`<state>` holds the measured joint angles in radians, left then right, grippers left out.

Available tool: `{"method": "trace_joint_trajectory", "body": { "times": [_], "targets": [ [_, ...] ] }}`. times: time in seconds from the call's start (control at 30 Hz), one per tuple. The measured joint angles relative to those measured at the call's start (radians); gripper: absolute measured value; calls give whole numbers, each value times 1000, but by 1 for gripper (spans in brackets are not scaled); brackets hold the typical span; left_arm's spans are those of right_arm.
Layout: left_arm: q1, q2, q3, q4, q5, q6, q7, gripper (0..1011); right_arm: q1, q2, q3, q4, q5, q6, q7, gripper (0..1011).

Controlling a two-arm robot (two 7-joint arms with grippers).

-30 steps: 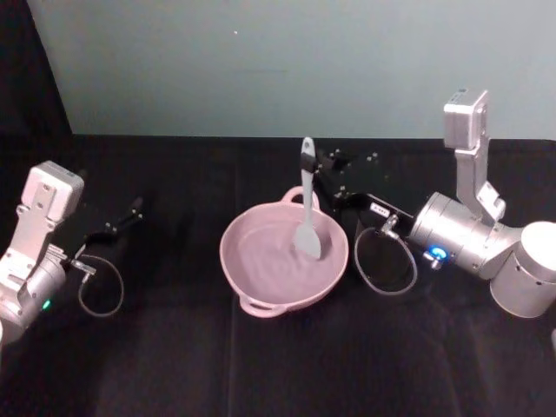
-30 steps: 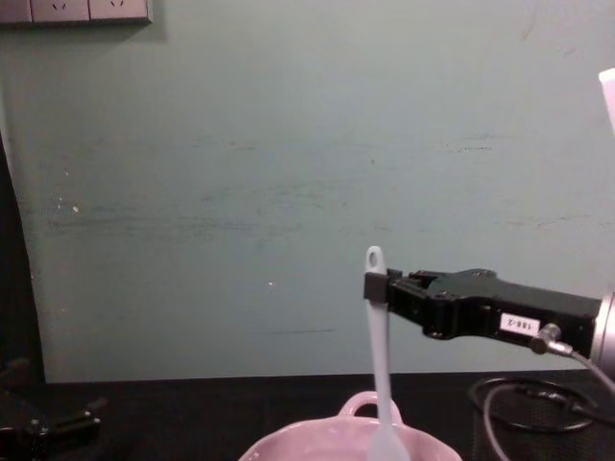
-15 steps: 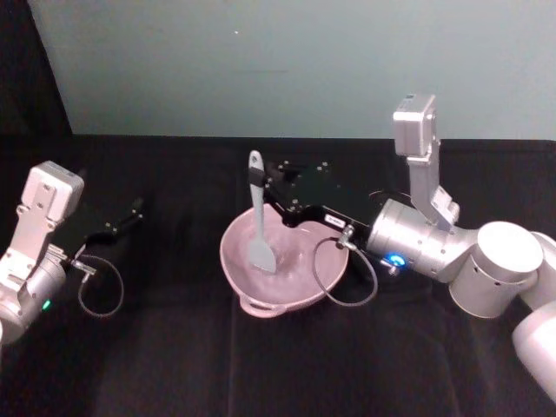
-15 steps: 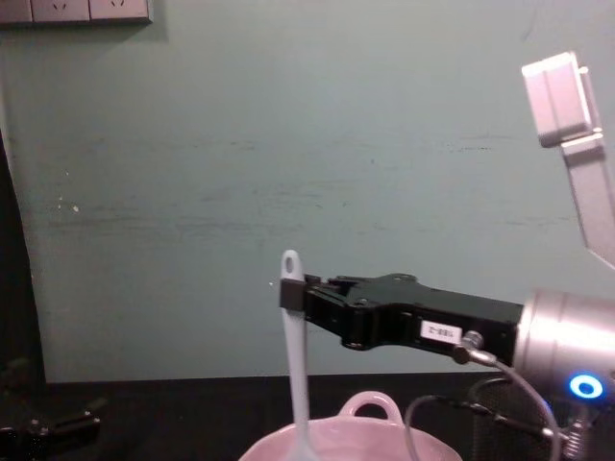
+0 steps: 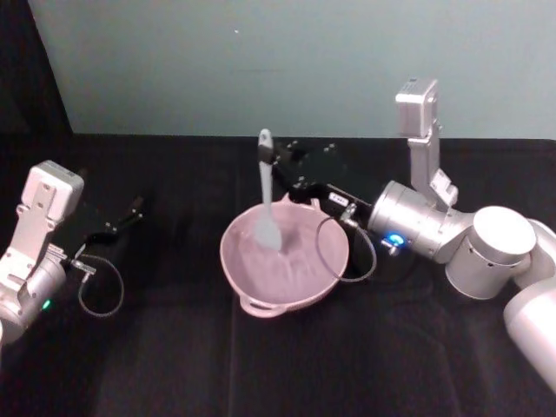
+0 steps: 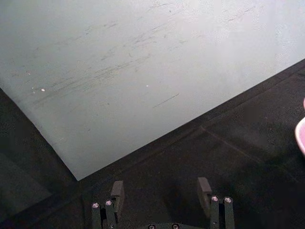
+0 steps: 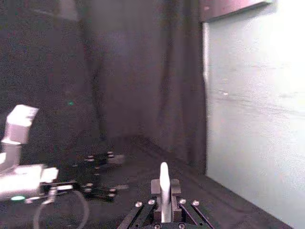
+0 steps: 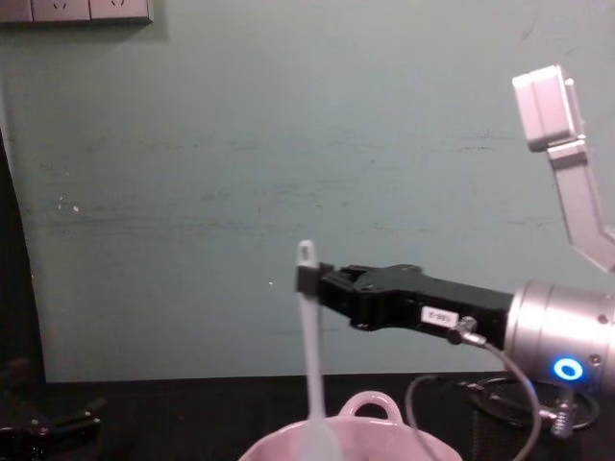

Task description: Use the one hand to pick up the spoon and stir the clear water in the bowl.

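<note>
- Between the jaws of the right gripper (image 5: pixel 280 158) sits the top part of the spoon (image 5: pixel 265 195). The jaws are squeezed tight on its handle, just under the hole at the end.
- Only a short bit of the handle, the bit with the hole, pokes up above the jaws.
- Below the jaws the spoon hangs almost straight down. Its flat head is low inside the bowl (image 5: pixel 230 265).
- The spoon is long, thin and white. Its head is wide and flat, like a little spatula.
- The bowl sits right under the jaws on the black table (image 5: pixel 174 365). It is wide, pale pink and shiny, with a small loop handle on its rim.
- The clear water (image 5: pixel 294 268) is hard to see. It shows as a faint wavy shine on the pink, beside the spoon's head.
- The right gripper is black with a small white label. It reaches in sideways from the robot's right, on a silver wrist with a blue light.
- The left gripper (image 6: pixel 160 191) is well apart from those jaws, out on the robot's left and away from the bowl. Its jaws are apart, with nothing between them.
</note>
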<state>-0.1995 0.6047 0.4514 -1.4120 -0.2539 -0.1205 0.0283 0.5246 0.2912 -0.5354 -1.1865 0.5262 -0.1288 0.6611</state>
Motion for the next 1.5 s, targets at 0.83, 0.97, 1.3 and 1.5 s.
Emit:
{"method": "trace_joint_trajectory", "body": {
  "times": [0.83,0.97,1.3,1.5],
  "targets": [
    [0,0,0,0,0,0,0,1011,-79,80,61,-104,-7,26,-39,123],
    [0,0,0,0,0,0,0,1011,-85,75,44,-117,-11,36,-30,123],
    [0,0,0,0,0,0,0,1011,-93,50,1,-155,-9,42,-10,123],
    [0,0,0,0,0,0,0,1011,-75,33,-18,-146,-8,40,-2,123]
  ]
}}
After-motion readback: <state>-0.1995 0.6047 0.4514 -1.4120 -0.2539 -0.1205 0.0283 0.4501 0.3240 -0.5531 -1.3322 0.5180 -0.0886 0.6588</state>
